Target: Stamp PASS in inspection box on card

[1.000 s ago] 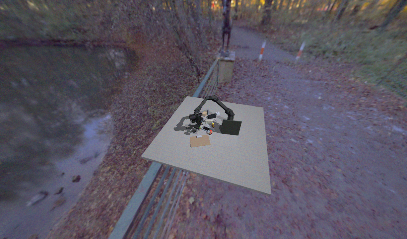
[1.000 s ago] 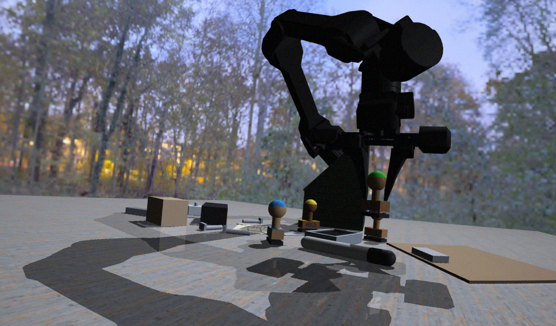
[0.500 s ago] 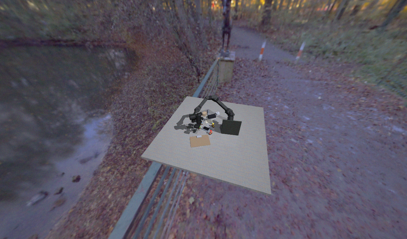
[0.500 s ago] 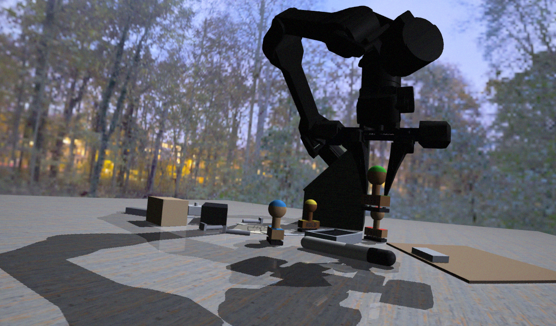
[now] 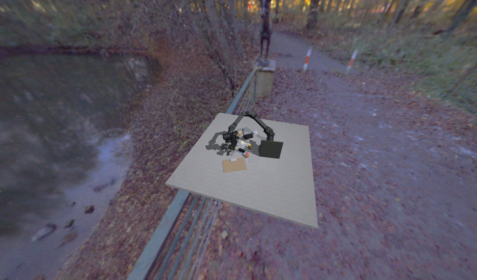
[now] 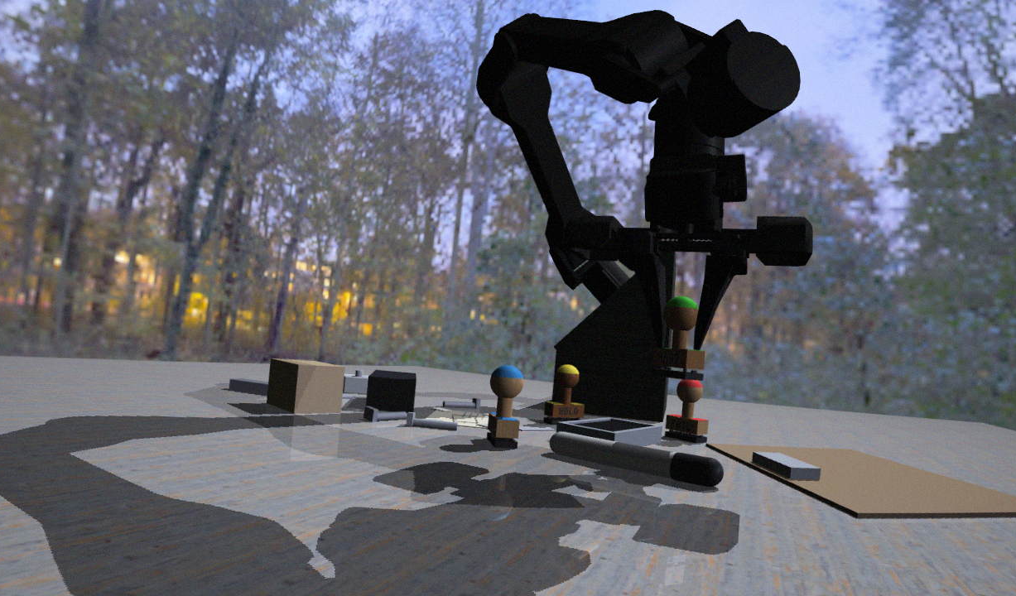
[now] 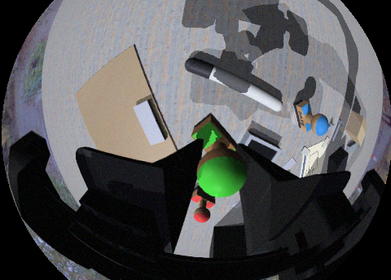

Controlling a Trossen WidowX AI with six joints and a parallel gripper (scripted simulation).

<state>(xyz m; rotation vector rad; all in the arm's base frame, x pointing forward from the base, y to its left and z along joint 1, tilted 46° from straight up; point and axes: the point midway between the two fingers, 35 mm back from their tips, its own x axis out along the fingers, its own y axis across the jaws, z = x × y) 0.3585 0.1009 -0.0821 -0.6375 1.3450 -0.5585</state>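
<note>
One bench (image 5: 274,184) (image 6: 162,548) (image 7: 163,24); four stamps; one gripped, green-topped.

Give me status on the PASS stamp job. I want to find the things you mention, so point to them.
Done: pickup; the green-topped stamp (image 6: 681,317) (image 7: 221,176), presumably PASS, is clear of the bench.
In hand: that stamp, upright between the closed jaws, not over the ink pad (image 5: 241,150) (image 6: 614,425) (image 7: 261,149).
Left: likely inking, though its face is hidden; printing on the card (image 5: 244,142) (image 6: 459,419) (image 7: 314,159), where I can't confirm any print; then putting it back.
</note>
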